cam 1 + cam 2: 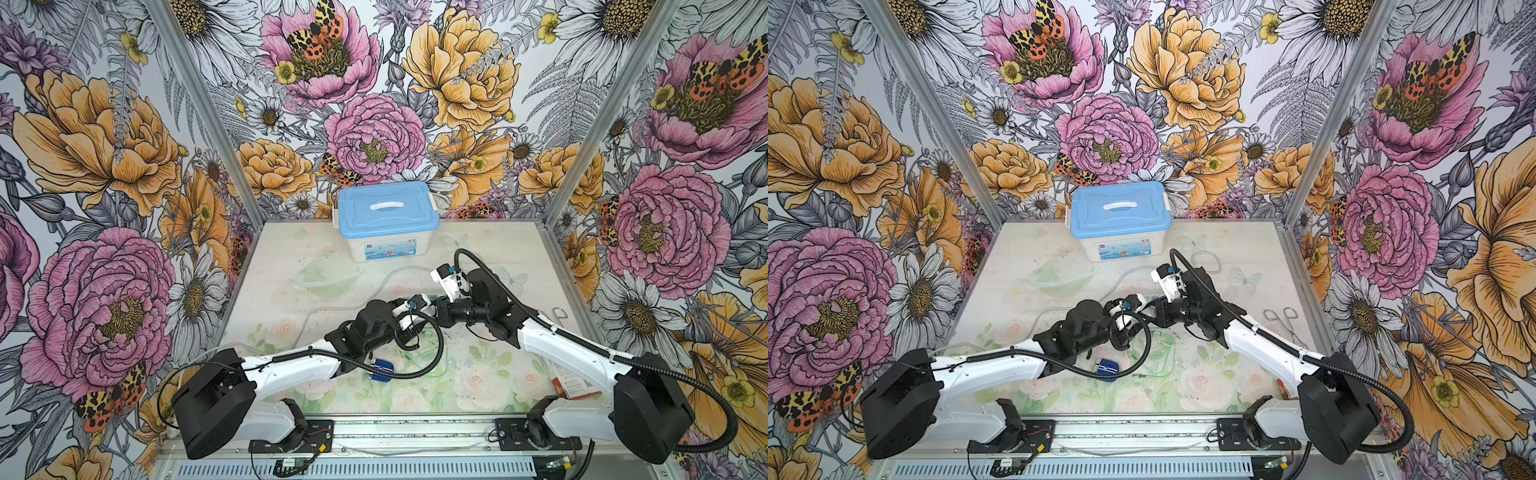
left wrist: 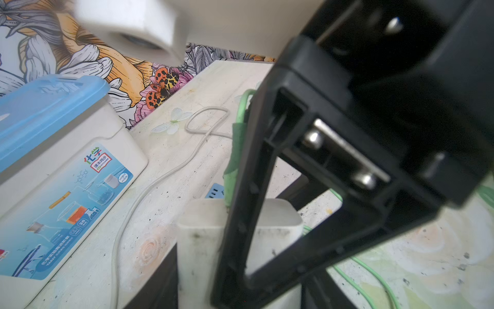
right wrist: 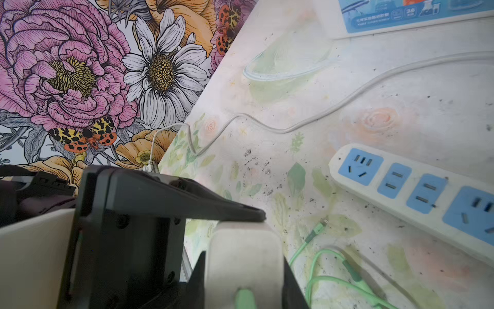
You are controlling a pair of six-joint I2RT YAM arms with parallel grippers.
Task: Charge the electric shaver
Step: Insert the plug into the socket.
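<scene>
Left pincer [image 1: 419, 302] and right pincer [image 1: 435, 306] both grasp the white charger block [image 3: 246, 248]; beyond them the blue-lidded storage box [image 1: 388, 220] stands closed on the surface [image 1: 291, 257], contents hidden.

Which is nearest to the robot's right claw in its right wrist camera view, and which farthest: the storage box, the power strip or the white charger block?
1. Charger block: sits between the jaws of the right gripper, with a green cable plugged into it.
2. Power strip: lies flat on the table just past the block.
3. Storage box: farthest, well across the table.
</scene>
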